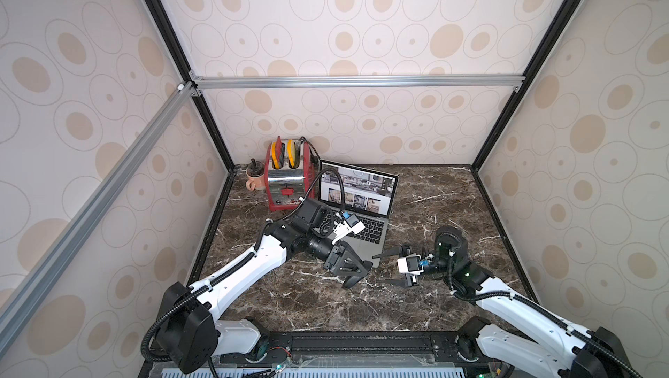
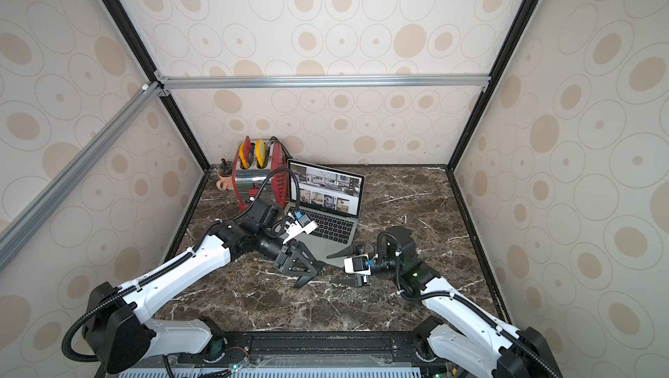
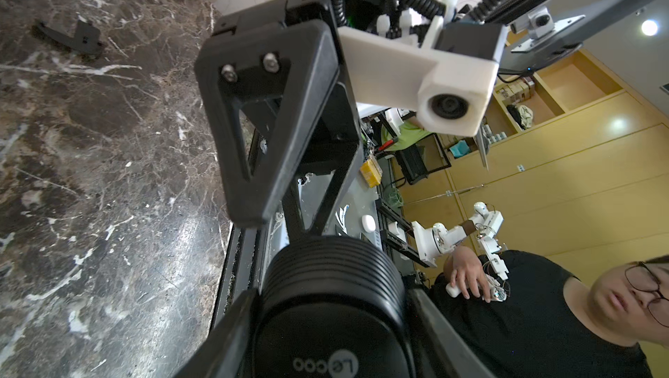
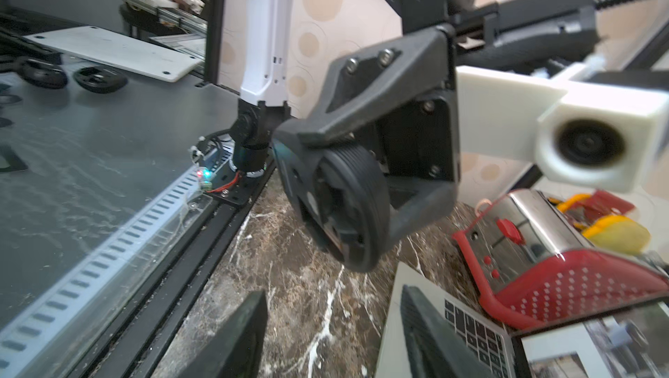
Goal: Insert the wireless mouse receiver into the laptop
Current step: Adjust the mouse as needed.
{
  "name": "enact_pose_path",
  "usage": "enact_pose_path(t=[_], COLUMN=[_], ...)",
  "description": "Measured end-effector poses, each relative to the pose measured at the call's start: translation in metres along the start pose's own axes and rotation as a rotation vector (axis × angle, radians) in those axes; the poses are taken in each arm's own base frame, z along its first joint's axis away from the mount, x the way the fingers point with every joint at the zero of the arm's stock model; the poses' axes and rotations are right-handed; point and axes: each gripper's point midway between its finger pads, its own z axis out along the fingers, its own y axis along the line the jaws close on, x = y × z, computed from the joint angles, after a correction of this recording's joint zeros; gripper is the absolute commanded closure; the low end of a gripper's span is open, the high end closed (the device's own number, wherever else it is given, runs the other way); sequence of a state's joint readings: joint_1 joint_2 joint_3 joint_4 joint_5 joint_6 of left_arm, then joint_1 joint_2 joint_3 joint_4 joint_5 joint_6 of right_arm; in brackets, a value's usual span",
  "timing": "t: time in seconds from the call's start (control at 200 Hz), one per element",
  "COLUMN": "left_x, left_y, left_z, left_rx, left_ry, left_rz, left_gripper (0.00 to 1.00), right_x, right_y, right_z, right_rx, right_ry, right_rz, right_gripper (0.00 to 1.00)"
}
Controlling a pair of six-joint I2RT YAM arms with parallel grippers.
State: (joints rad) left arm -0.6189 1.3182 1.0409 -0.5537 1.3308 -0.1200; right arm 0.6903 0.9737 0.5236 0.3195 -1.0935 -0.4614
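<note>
left end effector [image 1: 356, 274]: clamped on black mouse [image 3: 331, 285]
right end effector [image 1: 378, 269]: fingers spread wide, at laptop [image 1: 373, 229] front corner

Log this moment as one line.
left gripper shut on mouse | right gripper open, empty, at laptop front corner | receiver not seen

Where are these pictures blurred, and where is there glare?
Right wrist view: the toaster and the laptop are soft, out of focus. Left wrist view: a lamp flares white, and the table shows a pale sheen. Both top views: sharp and evenly lit, no glare on the laptop screen.
</note>
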Motion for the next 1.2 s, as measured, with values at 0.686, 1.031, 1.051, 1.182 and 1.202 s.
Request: enact_pose_path(t=[0.686, 1.031, 1.051, 1.182, 1.202], left_x=[0.0, 0.004, 0.005, 0.006, 0.006], left_y=[-0.007, -0.009, -0.009, -0.01, -0.01], left_z=[-0.001, -0.001, -0.001, -0.002, -0.002], left_rx=[0.056, 0.065, 0.065, 0.069, 0.069], left_ry=[0.039, 0.061, 0.061, 0.064, 0.064], left_rz=[0.01, -0.002, -0.002, -0.007, -0.009], left_gripper=[1.0, 1.0, 1.0, 1.0, 1.0], right_x=[-0.023, -0.022, -0.022, -0.023, -0.023], right_y=[0.003, 0.003, 0.003, 0.001, 0.001], right_z=[0.037, 0.04, 0.04, 0.043, 0.043], right_rx=[-0.226, -0.259, -0.261, -0.27, -0.271], right_ry=[-0.095, -0.1, -0.101, -0.107, -0.106], right_rz=[-0.049, -0.055, -0.055, -0.055, -0.053], right_gripper=[0.42, 0.52, 0.53, 0.62, 0.65])
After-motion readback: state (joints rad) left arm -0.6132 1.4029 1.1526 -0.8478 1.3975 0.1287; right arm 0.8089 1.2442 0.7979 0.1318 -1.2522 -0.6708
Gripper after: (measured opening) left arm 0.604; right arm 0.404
